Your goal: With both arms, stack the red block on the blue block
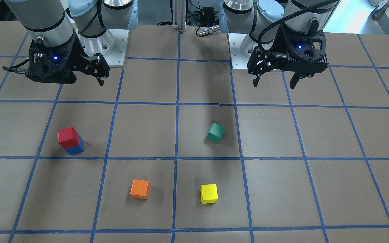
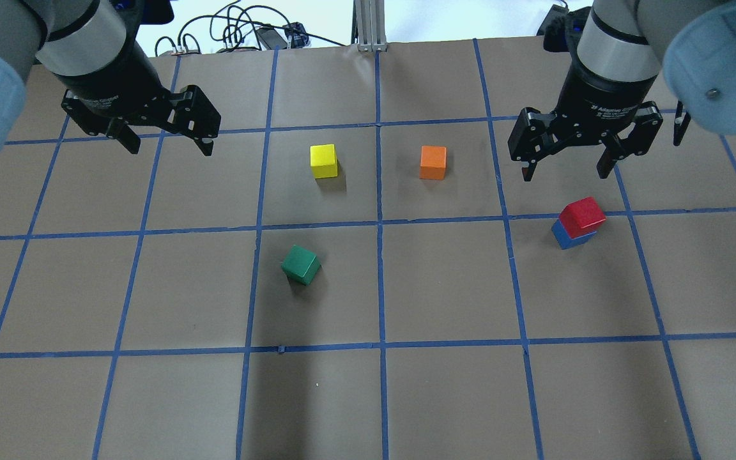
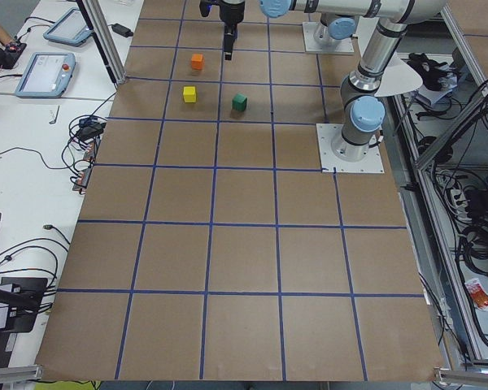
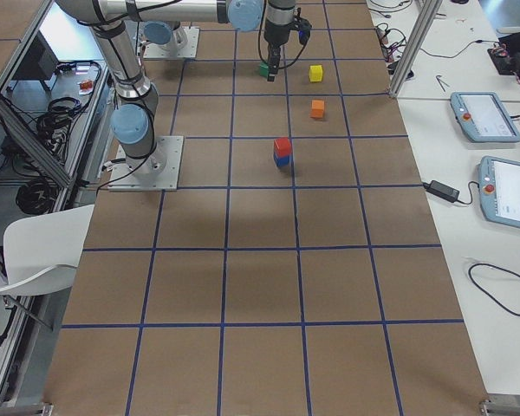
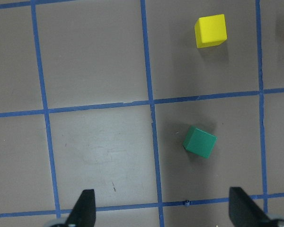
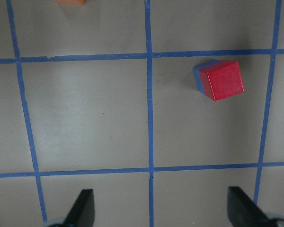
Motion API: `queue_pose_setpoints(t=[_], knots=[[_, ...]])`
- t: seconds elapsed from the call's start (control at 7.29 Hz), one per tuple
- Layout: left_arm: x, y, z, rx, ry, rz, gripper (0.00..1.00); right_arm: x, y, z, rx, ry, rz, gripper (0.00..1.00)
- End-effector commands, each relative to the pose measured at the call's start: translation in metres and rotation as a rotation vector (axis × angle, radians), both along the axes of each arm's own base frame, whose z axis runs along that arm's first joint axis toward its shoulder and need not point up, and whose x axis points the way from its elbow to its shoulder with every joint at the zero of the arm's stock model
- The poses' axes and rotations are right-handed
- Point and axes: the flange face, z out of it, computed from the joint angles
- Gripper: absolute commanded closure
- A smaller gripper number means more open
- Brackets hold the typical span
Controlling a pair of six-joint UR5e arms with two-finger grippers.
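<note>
Left tool [image 2: 170, 148], right tool [image 2: 565, 176] spread, red block [image 2: 582, 213] atop blue block [image 2: 569, 240], orange cube [image 2: 432, 162] near

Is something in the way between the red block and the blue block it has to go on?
No, nothing is. The red block already sits right on top of the blue block, touching it. The right tool hangs open, raised and apart from both blocks, holding nothing.
</note>
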Motion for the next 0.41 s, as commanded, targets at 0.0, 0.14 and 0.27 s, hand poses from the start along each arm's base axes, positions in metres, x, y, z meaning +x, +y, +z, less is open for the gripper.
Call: queue_pose_setpoints(t=[0.0,0.14,0.27], knots=[[0.0,0.0004,0.0006,-0.002,0.0,-0.001,0.0,0.0007,-0.0005,-0.0019,0.006,-0.007,-0.002,0.0],[-0.0001,-0.0011,-0.0016,0.003,0.001,0.002,0.0,0.0007,-0.0007,-0.0018,0.004,-0.007,-0.001,0.0],[-0.001,-0.0011,-0.0021,0.001,0.002,0.005,0.0,0.0008,-0.0015,-0.0022,0.003,-0.007,0.001,0.0]])
